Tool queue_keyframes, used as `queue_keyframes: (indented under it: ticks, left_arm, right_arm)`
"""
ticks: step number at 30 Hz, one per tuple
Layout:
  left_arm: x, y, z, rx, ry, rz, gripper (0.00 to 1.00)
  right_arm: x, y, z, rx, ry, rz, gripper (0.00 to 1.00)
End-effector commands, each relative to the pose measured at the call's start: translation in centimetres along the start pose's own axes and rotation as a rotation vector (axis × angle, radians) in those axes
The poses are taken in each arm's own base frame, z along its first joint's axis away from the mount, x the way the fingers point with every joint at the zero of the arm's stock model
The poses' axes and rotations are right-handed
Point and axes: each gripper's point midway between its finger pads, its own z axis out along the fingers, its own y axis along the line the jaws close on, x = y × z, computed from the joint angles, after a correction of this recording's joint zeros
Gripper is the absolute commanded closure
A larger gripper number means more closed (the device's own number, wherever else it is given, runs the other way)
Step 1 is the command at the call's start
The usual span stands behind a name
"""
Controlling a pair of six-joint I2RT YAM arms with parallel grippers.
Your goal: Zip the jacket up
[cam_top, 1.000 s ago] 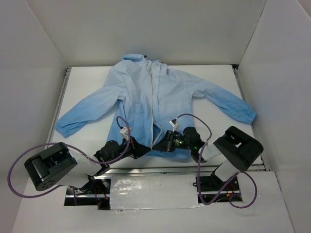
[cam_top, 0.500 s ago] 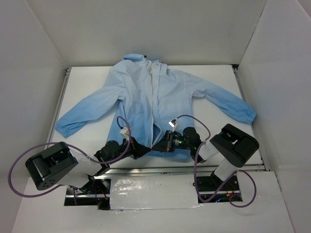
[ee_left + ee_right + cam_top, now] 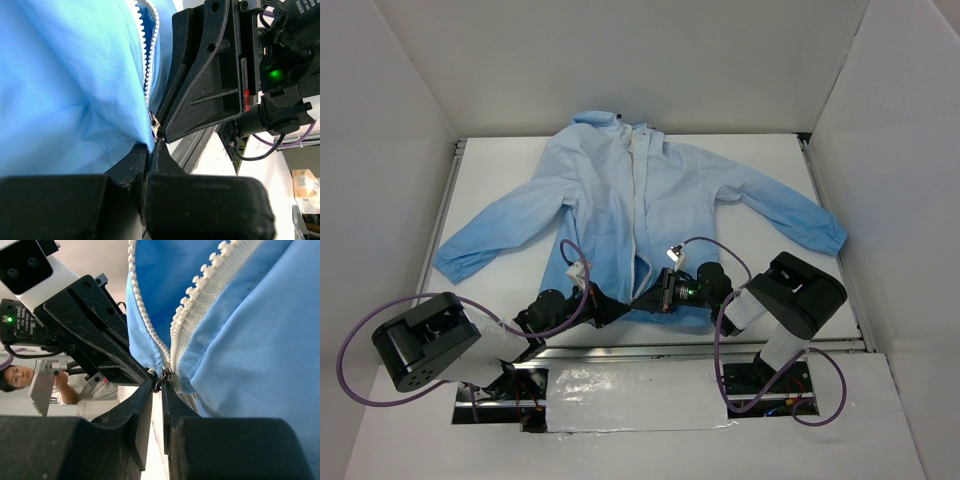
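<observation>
Lying flat on the counter (image 3: 770, 160), the jacket (image 3: 610, 210) is open in front. At its bottom edge the left fingers (image 3: 127, 167) pinch one side steady, so the right fingers (image 3: 135, 412), pinching the metal zipper end (image 3: 159, 379), can join both sides.

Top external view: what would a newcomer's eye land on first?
A large light-blue thin fabric jacket lies spread on the white table, sleeves out, front unzipped. At its near hem the left tool and right tool meet tip to tip, the left pinching the fabric, the right the white zipper's metal bottom end.
</observation>
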Motion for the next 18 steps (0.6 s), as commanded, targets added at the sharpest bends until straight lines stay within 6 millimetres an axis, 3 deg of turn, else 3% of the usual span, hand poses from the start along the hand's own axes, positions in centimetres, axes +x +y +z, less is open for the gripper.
queue_keyframes:
  ticks: [1, 12, 18]
  left_arm:
    - [-1.1, -1.8, 0.2, 0.080, -0.041, 0.022, 1.00]
    - [-1.6, -2.2, 0.0, 0.088, -0.055, 0.033, 1.00]
    - [-1.6, -2.4, 0.0, 0.098, -0.053, 0.040, 1.00]
  right_arm:
    - [-1.6, 2.9, 0.8, -0.111, -0.031, -0.068, 0.81]
    - [-1.3, 0.7, 1.2, -0.028, -0.021, -0.051, 0.78]
    - [-1.2, -0.1, 1.4, -0.002, -0.019, -0.029, 0.83]
